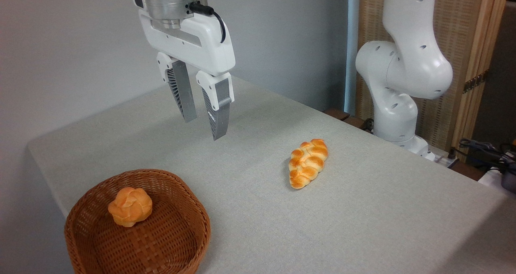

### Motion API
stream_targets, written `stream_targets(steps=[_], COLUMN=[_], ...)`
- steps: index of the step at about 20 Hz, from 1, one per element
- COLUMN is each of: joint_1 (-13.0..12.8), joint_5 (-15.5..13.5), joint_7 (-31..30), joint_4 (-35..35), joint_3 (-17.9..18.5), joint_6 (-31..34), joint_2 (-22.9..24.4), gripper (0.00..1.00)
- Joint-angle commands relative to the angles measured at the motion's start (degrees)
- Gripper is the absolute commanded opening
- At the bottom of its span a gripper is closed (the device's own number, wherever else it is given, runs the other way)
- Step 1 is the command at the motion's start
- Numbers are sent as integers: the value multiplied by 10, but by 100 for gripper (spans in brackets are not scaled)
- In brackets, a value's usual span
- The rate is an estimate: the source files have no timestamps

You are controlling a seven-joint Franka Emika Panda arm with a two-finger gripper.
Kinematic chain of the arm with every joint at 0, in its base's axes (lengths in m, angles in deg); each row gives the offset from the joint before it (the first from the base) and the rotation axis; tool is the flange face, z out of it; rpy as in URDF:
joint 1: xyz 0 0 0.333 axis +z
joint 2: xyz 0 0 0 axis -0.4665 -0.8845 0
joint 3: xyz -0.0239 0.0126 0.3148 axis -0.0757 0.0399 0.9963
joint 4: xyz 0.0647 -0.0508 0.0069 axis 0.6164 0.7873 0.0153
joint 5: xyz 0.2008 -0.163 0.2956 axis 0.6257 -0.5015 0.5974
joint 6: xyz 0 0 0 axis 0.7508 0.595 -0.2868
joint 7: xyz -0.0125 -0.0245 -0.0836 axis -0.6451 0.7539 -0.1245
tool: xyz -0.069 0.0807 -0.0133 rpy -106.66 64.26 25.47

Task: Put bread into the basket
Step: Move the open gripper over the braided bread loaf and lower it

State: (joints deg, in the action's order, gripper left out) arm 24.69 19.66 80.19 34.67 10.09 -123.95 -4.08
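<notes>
Robotics laboratory test station. A white robot arm (pixel 403 64) is mounted at the far edge of a worktop (pixel 363 209) covered with plain grey cloth, its gripper (pixel 203 123) hanging above the surface. Bare grey walls (pixel 60 44), a wood-framed woven screen (pixel 471 36) behind the arm, and loose cables (pixel 483 149) at the right edge indicate a staged experimental setup rather than a home.

- Gripper (pixel 203 129) hangs in the air, pointing down and slightly tilted — empty, fingers (pixel 183 92) parted.
- White arm (pixel 403 64) stands upright at the right — base low, joints bent.
</notes>
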Motion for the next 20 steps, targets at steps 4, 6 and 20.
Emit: stream_targets(steps=[4,6,20], joint_1=[-3,-3,-61], joint_5=[-12,-12,-11], joint_7=[12,12,-55], joint_4=[8,8,331], joint_3=[7,7,78], joint_6=[7,7,-2], joint_2=[8,8,222], gripper=[100,100,100])
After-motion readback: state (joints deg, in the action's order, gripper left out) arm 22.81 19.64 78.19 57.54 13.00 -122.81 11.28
